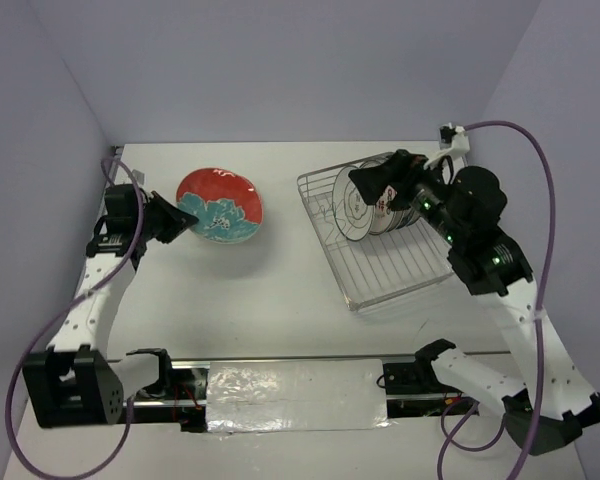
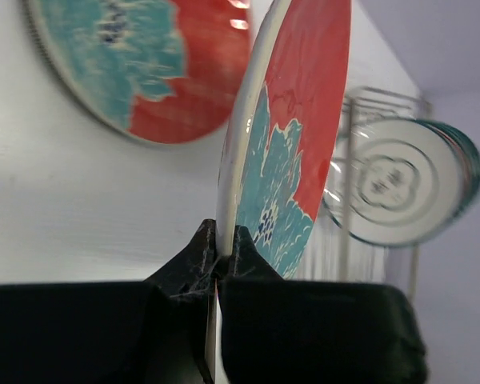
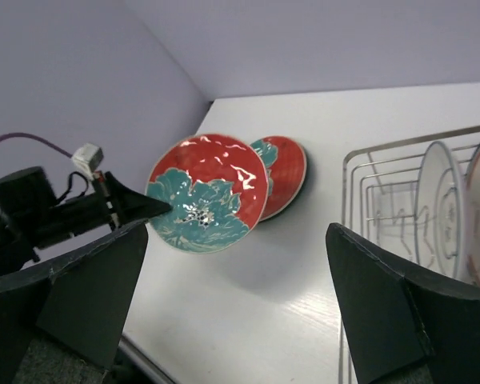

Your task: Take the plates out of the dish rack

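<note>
Right now the left gripper (image 2: pixel 218 256) is pinching the rim of a red plate (image 2: pixel 304 104), fingers pressed tight on it, tilting it up on edge over the white table (image 1: pixel 280 300). A second plate (image 2: pixel 160 72), also red, is lying on the table just beyond. The right gripper (image 1: pixel 368 185) is hanging with fingers spread wide, gripping nothing, beside the white plates (image 3: pixel 440 208) standing upright in the rack (image 1: pixel 385 280). Pale lavender walls (image 1: pixel 280 60) are closing in three sides. The left arm (image 1: pixel 95 290) is reaching forward along the table's left edge; the right arm (image 1: pixel 520 300) is bending inward over the rack's far end.
</note>
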You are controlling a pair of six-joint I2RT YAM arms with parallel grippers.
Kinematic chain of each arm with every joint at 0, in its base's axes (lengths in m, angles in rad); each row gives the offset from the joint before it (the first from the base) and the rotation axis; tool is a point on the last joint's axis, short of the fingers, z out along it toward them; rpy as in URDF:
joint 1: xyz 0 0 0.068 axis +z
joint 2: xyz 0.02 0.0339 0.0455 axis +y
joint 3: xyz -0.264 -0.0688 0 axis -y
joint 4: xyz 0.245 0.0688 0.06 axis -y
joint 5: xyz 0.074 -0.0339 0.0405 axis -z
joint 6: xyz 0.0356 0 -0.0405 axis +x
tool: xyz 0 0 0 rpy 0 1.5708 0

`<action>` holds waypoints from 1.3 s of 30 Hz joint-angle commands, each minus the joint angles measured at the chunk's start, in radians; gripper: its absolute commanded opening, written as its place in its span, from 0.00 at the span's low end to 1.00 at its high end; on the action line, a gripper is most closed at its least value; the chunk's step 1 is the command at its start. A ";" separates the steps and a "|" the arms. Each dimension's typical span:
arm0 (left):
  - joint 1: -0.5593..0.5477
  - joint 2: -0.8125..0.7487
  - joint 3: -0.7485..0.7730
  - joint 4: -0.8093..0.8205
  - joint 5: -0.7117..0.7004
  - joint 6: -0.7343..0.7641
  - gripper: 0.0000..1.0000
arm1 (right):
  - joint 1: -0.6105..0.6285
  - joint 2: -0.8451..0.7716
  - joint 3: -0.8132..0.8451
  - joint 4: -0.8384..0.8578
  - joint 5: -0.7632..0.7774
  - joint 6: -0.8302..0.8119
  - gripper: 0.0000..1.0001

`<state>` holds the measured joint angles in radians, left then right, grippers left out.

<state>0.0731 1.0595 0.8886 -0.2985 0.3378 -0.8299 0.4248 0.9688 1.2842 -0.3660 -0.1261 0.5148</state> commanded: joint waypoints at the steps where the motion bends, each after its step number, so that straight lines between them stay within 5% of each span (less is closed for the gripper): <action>1: 0.016 0.098 0.110 0.197 -0.048 -0.074 0.00 | 0.000 -0.053 -0.009 -0.065 0.102 -0.077 1.00; 9: 0.051 0.399 0.162 0.407 0.053 -0.123 0.00 | -0.003 -0.111 -0.088 -0.137 0.079 -0.185 1.00; 19: 0.065 0.579 0.147 0.522 0.113 -0.166 0.16 | -0.003 -0.127 -0.152 -0.129 0.025 -0.199 1.00; 25: 0.063 0.674 0.255 0.278 0.040 -0.127 0.50 | -0.003 -0.110 -0.137 -0.168 0.031 -0.213 1.00; 27: 0.057 0.707 0.312 0.190 -0.009 -0.095 0.67 | -0.003 -0.101 -0.129 -0.186 0.036 -0.214 1.00; 29: 0.053 0.740 0.345 0.101 -0.040 -0.081 0.99 | -0.003 -0.096 -0.128 -0.194 0.034 -0.214 1.00; 39: -0.022 0.846 0.534 -0.164 -0.163 0.035 1.00 | -0.001 -0.041 -0.100 -0.255 0.040 -0.234 1.00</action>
<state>0.0933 1.8759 1.3270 -0.3168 0.2455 -0.8726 0.4248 0.8974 1.1408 -0.5892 -0.0902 0.3084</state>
